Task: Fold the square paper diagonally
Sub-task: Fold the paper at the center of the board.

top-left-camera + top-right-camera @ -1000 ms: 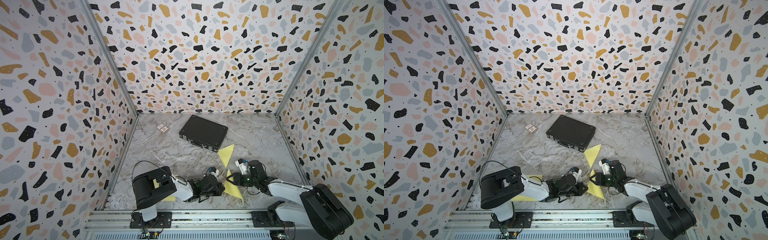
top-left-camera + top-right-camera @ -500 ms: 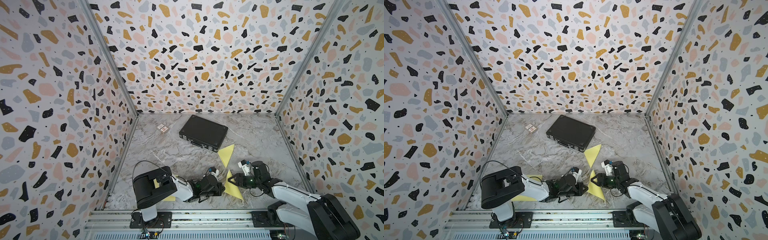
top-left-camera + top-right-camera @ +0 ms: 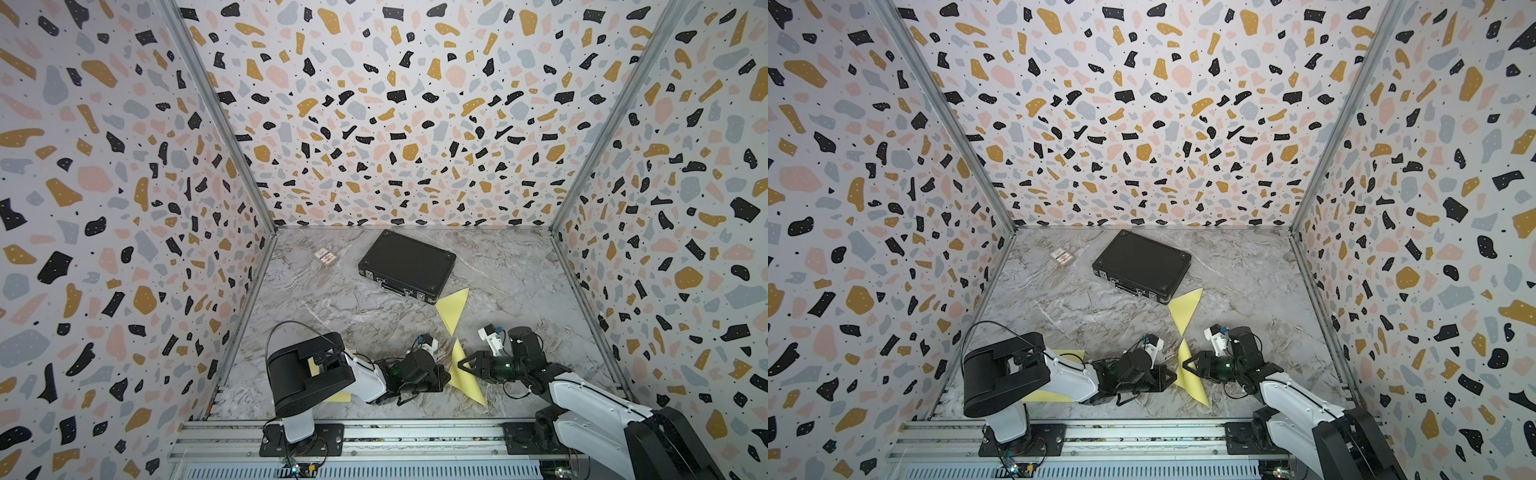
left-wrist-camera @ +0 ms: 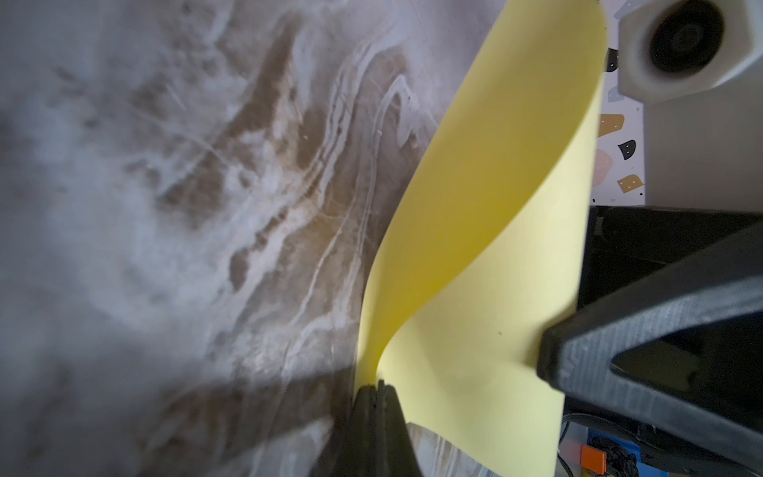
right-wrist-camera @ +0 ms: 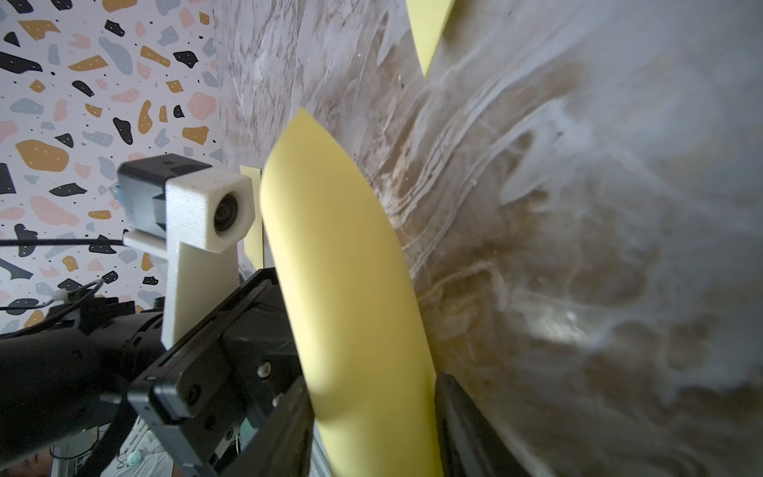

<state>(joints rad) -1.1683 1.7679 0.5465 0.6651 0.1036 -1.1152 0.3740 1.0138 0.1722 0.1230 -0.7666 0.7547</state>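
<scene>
The grey table (image 3: 332,299) has a black case (image 3: 407,266) at the back, and a folded yellow triangle (image 3: 453,309) lies just beside the case. The square paper (image 3: 467,388) stands up near the front, bent in a curve between the two arms. The left gripper (image 4: 377,388) has its jaws pressed together on one edge of the paper. The right gripper (image 3: 464,368) has its jaws apart around the other side and is not squeezing it. If the right one closes in the wrong spot, the corners may not meet and the fold would come out crooked. If the left one lets go, the paper could spring flat. A hard pull could tear it.
</scene>
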